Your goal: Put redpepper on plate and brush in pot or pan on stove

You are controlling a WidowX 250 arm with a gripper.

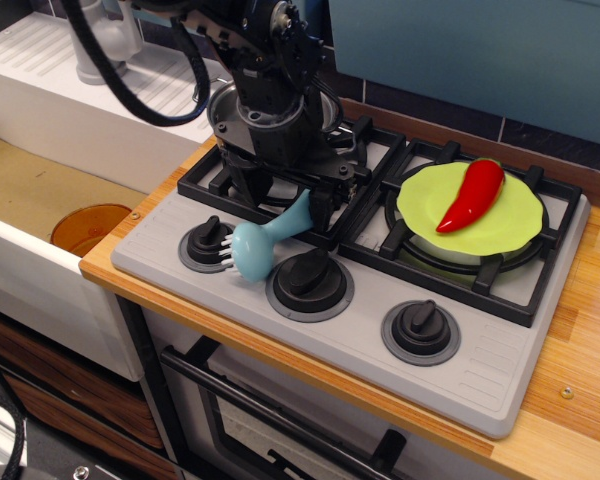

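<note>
The red pepper (470, 194) lies across the lime-green plate (515, 228), which rests on the right burner of the grey stove (480, 365). My gripper (310, 207) stands low over the front edge of the left burner, shut on the handle of the light-blue brush (252, 249). The brush slants down to the left, its round head tipped up between the two left knobs with the white bristles facing left. The steel pot (221, 103) sits on the left burner behind the gripper; only a strip of its rim shows past the arm.
Three black knobs (420, 331) line the stove's front. A sink (30, 190) with an orange drain cover (88, 227) lies to the left, with a white drain board (40, 60) behind it. Wooden counter (580, 350) runs along the right.
</note>
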